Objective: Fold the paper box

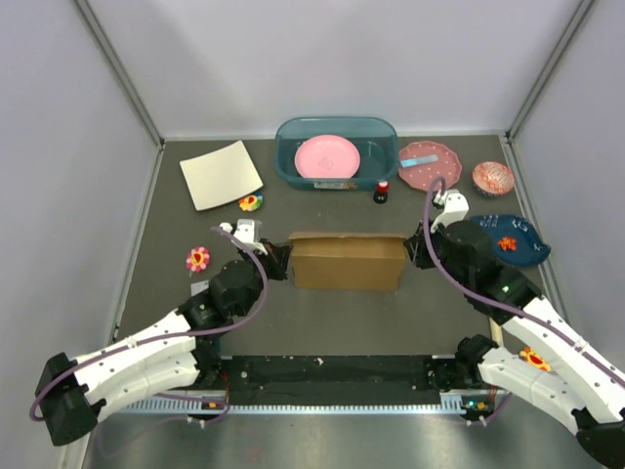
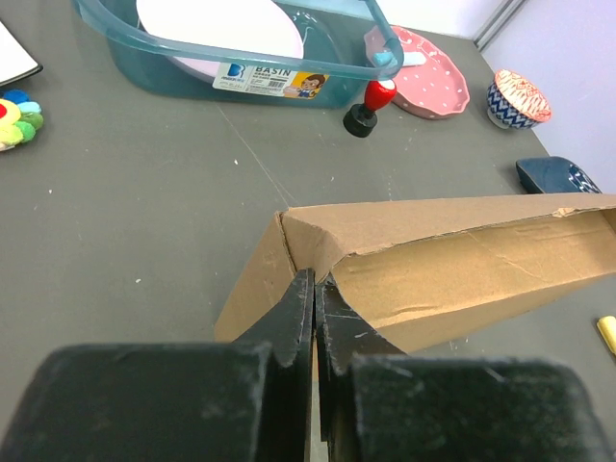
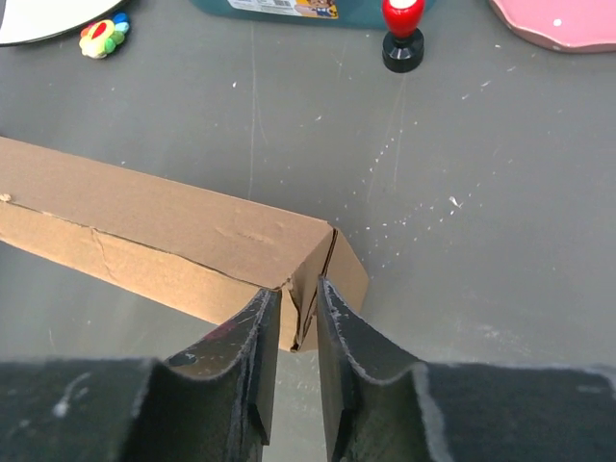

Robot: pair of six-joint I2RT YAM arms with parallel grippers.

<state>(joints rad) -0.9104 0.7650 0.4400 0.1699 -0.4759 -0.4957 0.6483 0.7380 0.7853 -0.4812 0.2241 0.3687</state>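
- Though not fully judged from these views, looks far along: already raised into a long, low, open box [image 1: 347,261], lid not yet folded down over the walls.
- Held up above the bench [image 1: 195,322] between the two sets of jaws, one short end at each.
- Left jaws: pressed together, tips right at the box's left end corner, where end wall meets long wall. Cannot tell whether a thin flap edge is caught between them.
- Right jaws: parted a little, clamped on nothing. Right end corner of the box just ahead of the tips, its end-wall edge in line with the gap.
- Done, by the look of it: long walls up, overall block shape formed.
- Left to do, as a judgement: seating both ends, bringing the lid over.
- Ahead of the left jaws, the open side of the box, with the inside showing.
- Ahead of the right jaws, an end flap slightly proud of the block, with a dark slit and a ragged corner beside it.
- Probably calls for pressing or tucking the end tabs flush, then folding the lid over.
- Hidden from every view: part of the inside and the far long side, so no saying whether any tab is locked.
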